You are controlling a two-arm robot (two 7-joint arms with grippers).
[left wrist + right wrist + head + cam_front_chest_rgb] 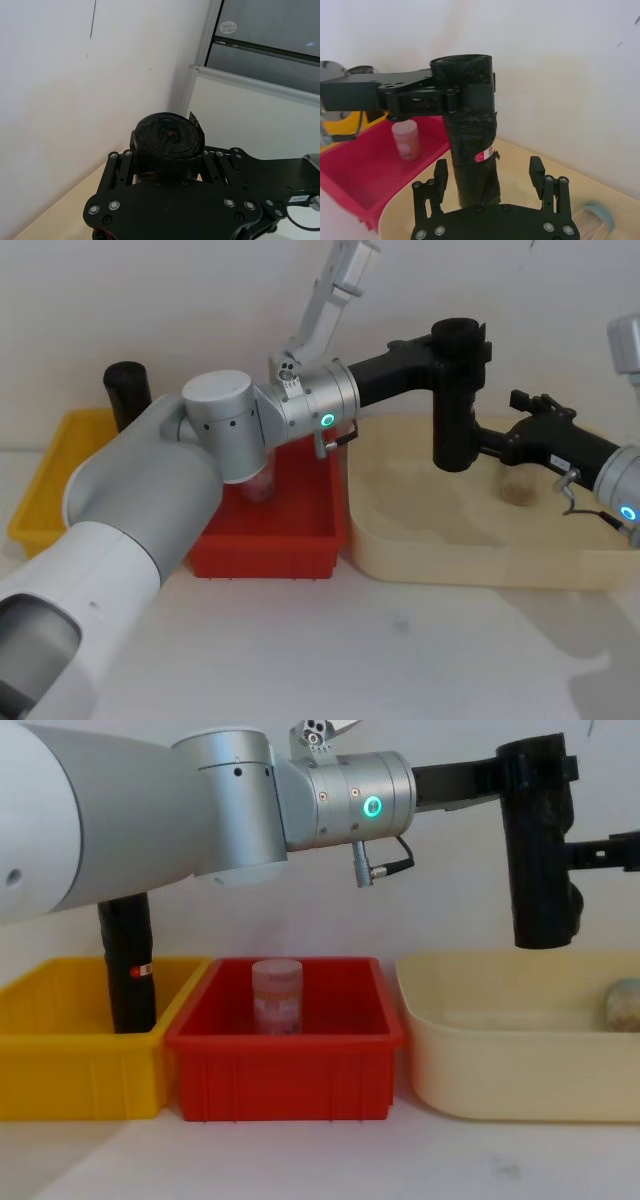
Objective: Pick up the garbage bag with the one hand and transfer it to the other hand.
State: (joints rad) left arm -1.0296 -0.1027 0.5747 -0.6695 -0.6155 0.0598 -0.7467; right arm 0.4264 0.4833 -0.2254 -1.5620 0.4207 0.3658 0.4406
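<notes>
Head view: left claw (470, 340) clamps upright garbage bag (455, 410); right claw (490, 445) open beside it.

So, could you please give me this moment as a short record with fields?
held item: garbage bag, upright, lifted above the beige tray
holder: left gripper, jaws shut on the roll's upper part
receiver: right gripper, jaws open just short of the roll's lower part, not closed on it
red bin: holds a small translucent jar
yellow bin: holds another black roll, standing
beige tray contents: a small round object, unclear what
</notes>
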